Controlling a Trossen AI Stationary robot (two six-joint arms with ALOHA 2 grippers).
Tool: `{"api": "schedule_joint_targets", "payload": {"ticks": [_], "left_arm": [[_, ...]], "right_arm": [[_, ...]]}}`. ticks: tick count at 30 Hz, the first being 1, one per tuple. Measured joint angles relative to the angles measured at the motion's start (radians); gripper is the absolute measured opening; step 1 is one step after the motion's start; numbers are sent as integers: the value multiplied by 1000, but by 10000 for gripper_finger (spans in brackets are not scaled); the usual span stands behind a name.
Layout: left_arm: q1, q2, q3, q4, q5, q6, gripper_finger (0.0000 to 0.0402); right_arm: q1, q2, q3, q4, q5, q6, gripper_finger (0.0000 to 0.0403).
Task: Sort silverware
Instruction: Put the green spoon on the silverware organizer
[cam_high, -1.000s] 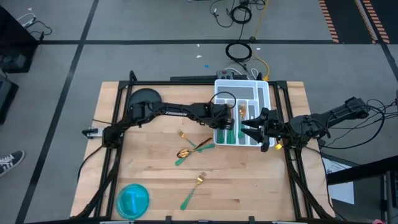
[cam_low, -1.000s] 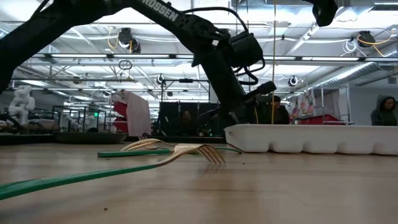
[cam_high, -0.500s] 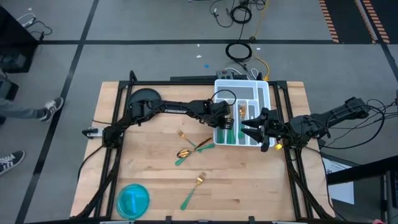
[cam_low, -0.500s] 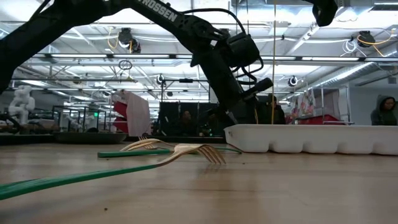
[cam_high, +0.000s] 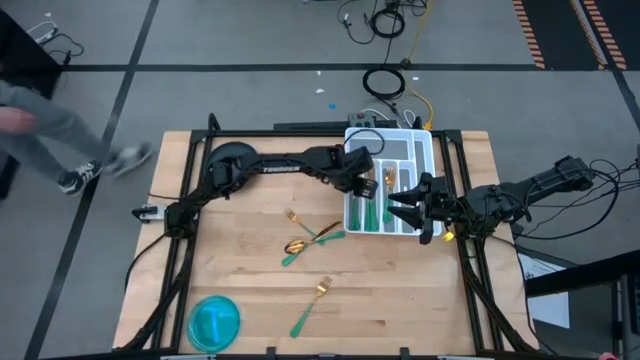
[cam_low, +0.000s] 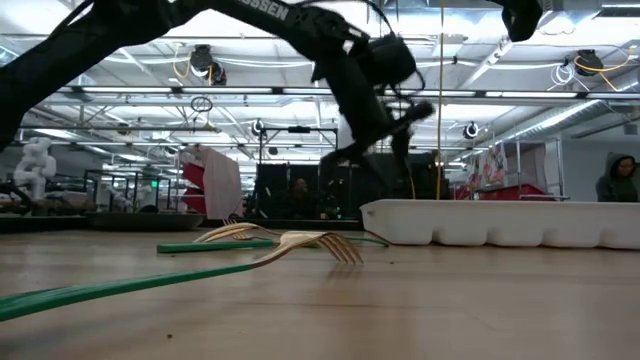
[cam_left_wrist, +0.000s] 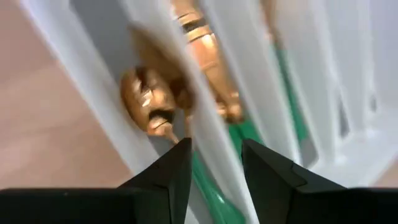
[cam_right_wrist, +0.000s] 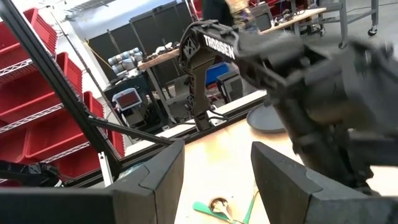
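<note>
The silverware (cam_high: 309, 238), some on the desk (cam_high: 250, 290), some in the white tray (cam_high: 424, 152), looks light, stiff, slippery and best pinched mid-handle; left end effector (cam_high: 362, 181) and right end effector (cam_high: 398, 207) hover open, empty.

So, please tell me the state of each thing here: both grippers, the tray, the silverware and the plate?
Left gripper: open, empty, above the tray's left compartments.
Right gripper: open, empty, at the tray's right side.
White tray: flat on the table, partly filled with silverware.
Loose silverware: lying flat on the table, unsorted.
Blue plate: flat on the table, empty.
</note>
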Motion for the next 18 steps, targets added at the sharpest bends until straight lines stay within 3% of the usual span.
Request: {"api": "schedule_joint_targets", "payload": {"ticks": [6,9,13,18], "left_arm": [[-22,-1,193,-113,8,280,145],[-55,-3,304,-251,31,475,145],[-122,-81,265,-475,43,649,145],[-219,-107,253,-813,-67,858,144]], "right_arm": [[0,0,0,0,0,-7,178],[0,0,0,0,-3,-7,178],[0,0,0,-8,-5,-7,178],[0,0,0,-22,-6,-5,178]]}}
